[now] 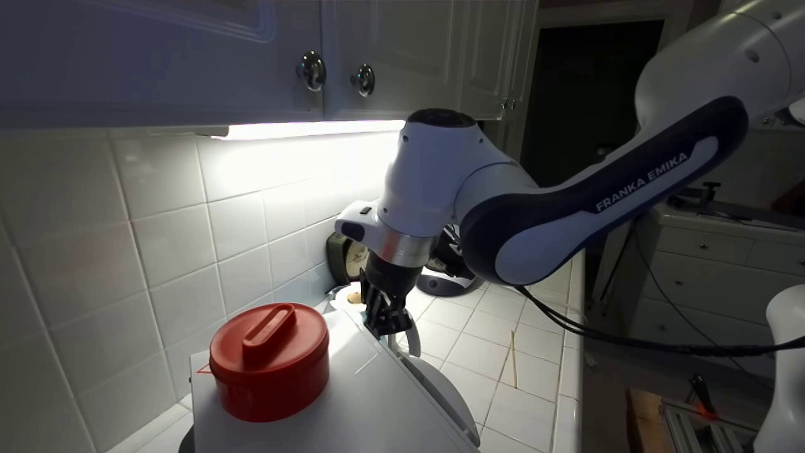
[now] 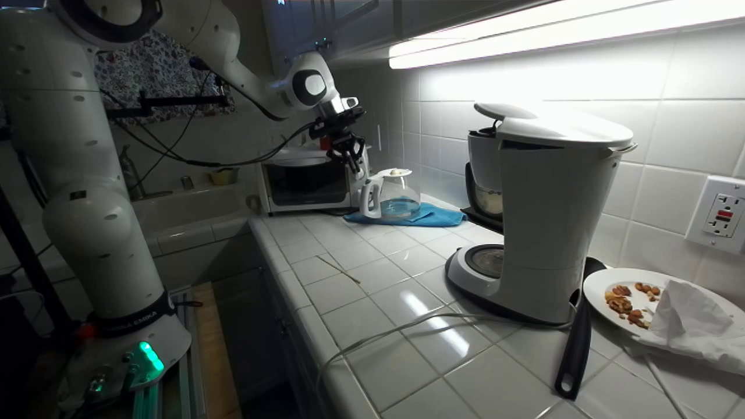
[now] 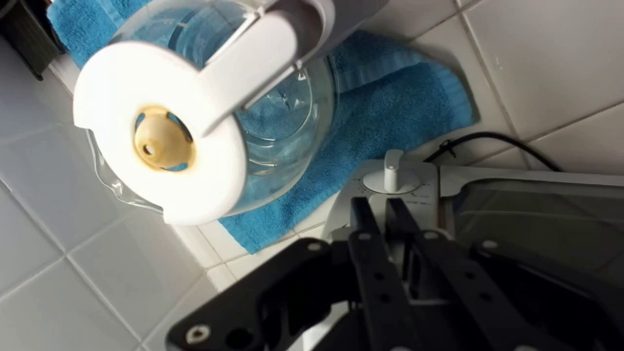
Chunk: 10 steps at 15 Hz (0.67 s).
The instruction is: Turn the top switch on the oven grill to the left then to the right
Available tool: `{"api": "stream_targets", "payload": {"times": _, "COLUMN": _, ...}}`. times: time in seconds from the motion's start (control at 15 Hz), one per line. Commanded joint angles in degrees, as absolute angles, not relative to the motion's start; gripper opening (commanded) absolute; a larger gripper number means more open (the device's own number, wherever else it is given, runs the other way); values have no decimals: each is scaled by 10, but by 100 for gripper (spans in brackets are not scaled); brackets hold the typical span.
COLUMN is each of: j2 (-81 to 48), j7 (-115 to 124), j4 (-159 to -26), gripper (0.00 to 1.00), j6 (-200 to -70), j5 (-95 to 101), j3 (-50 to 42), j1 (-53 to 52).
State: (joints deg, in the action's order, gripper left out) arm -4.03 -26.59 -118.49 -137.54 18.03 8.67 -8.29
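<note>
We find the oven grill [image 2: 305,185] at the far end of the table [image 2: 349,311], in the corner where its front edge stops, with a red lidded container [image 1: 270,371] standing on top. The white arm [image 1: 434,170] reaches in across the front edge, and we see its fingers [image 3: 371,256] pointing down before the control panel [image 3: 420,199], a narrow gap between them and, so far as we can make out, something held. In the wrist view one switch [image 3: 392,173] shows clear just past the fingers, which cover much of the panel, so we cannot tell whether they touch another. Beside the oven grill, toward the wall edge, a glass coffee pot [image 2: 406,195] with a white lid [image 3: 209,173] stands on a blue towel [image 2: 439,217]. A clock [image 1: 356,259] stands close by the wall edge. Along that edge, well apart from these, we have a coffee maker [image 2: 547,233], then a plate [image 2: 596,285] of nuts [image 2: 618,304] with crumpled paper [image 2: 687,317]. A thin stick [image 2: 339,269] lies near the front edge.
</note>
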Motion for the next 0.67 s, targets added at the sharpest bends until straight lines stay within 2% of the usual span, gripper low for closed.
{"api": "stream_targets", "payload": {"times": 0.0, "j2": -14, "j7": -213, "j4": -1196, "gripper": 7, "j6": -1335, "j5": 236, "j3": 91, "j1": -96}}
{"api": "stream_targets", "payload": {"times": 0.6, "j2": -30, "j7": -34, "j4": -1166, "gripper": 7, "j6": -1206, "j5": 337, "j3": 106, "j1": -126}}
